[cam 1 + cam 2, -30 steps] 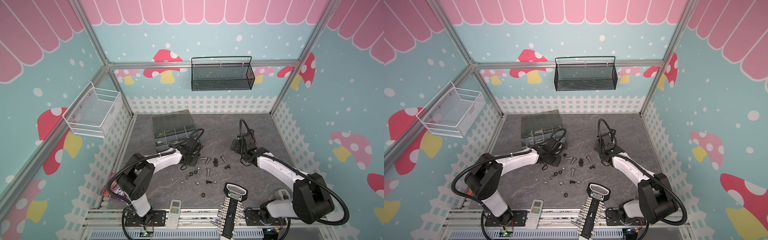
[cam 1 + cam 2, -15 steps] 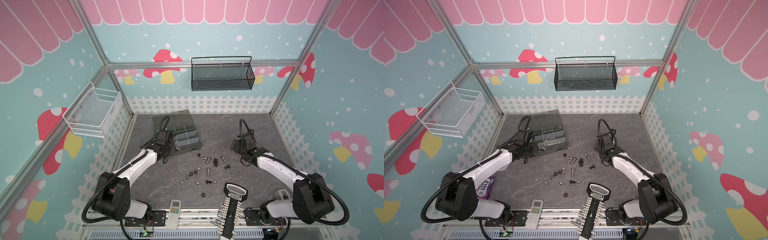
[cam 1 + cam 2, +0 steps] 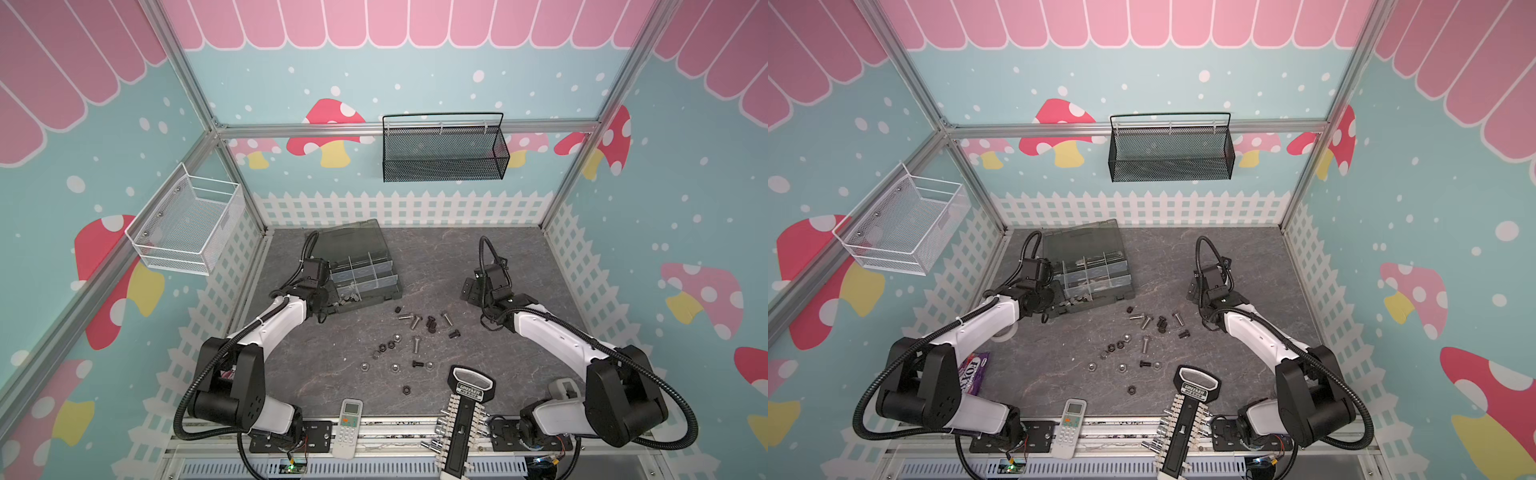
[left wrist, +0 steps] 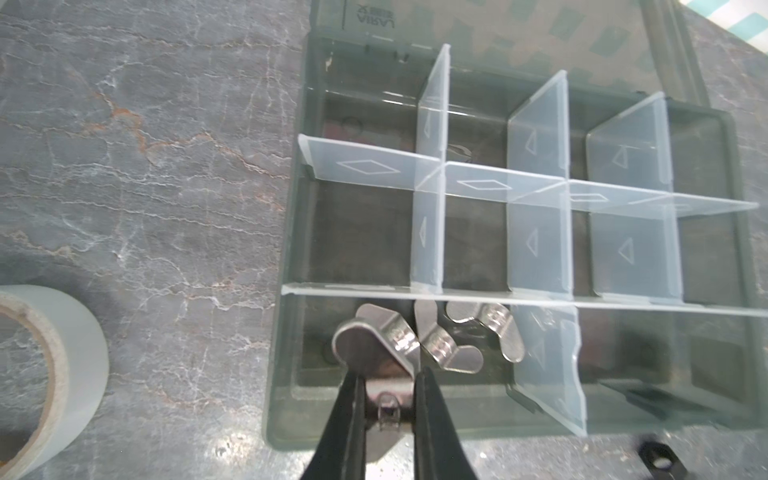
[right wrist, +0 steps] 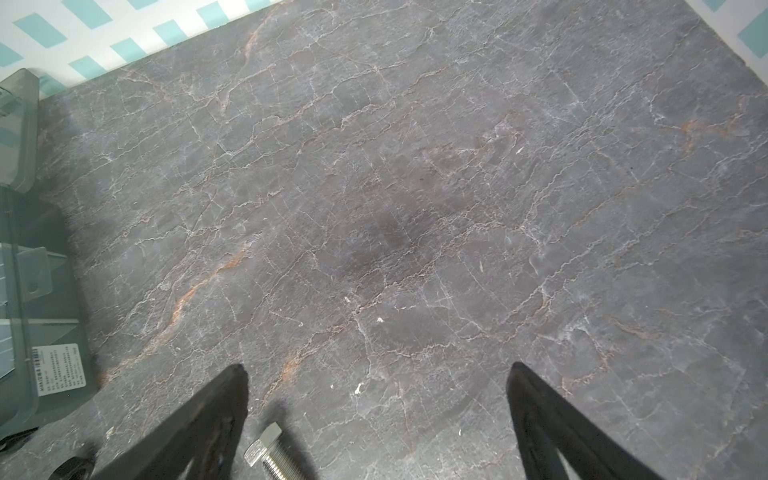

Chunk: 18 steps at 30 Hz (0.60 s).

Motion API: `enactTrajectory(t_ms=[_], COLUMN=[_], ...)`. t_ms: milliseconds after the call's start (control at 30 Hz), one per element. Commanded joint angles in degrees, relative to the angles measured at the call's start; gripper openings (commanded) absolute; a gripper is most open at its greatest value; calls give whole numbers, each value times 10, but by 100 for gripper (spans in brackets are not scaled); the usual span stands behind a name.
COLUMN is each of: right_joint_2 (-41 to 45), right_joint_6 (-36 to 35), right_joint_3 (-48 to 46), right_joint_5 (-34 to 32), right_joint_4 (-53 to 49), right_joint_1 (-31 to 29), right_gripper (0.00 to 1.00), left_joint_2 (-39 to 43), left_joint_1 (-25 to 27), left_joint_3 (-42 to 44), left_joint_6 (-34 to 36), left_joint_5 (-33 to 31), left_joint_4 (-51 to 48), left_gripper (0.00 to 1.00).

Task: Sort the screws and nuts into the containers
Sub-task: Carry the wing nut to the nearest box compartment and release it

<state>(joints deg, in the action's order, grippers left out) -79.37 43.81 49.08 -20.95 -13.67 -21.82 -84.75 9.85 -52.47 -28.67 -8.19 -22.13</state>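
Most screws [image 3: 417, 344] and nuts [image 3: 365, 366] lie loose on the tabletop [image 3: 324, 361]; left tool [image 4: 388, 376] pinches a wing nut [image 4: 365, 345] over a compartment [image 4: 316, 328] holding three; right tool [image 5: 377, 369] spread.

Robot lab cell: aluminium frame [image 3: 548, 124], printed mushroom backdrop walls [image 3: 328, 120], left arm [image 3: 274, 328] and right arm [image 3: 552, 336] mounted at the desk's [image 3: 436, 257] front.

Left pincer [image 4: 388, 376] gripping wing nut [image 4: 370, 343], over box compartment [image 4: 316, 332]

The screws [image 3: 417, 344] and nuts [image 3: 365, 366] lie on the table [image 3: 436, 266], before the containers [image 3: 365, 278].
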Motion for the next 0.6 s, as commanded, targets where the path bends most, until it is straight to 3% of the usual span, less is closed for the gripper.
enactTrajectory(t_ms=[0,167,567], right_joint_2=[-11,-17,-19], right_joint_6=[8,9,7], right_joint_3=[13,15,16], right_joint_5=[-3,-1,0], right_joint_4=[-5,-3,-3], right_joint_1=[-4,-4,-4], right_gripper=[98,98,98], left_joint_2=[-9,-21,-6], left_joint_1=[-7,-11,-11], left_joint_3=[9,13,36], left_joint_6=[-17,-20,-35], left_joint_5=[-25,-26,-29], left_joint_4=[15,18,22], left_gripper=[4,7,29])
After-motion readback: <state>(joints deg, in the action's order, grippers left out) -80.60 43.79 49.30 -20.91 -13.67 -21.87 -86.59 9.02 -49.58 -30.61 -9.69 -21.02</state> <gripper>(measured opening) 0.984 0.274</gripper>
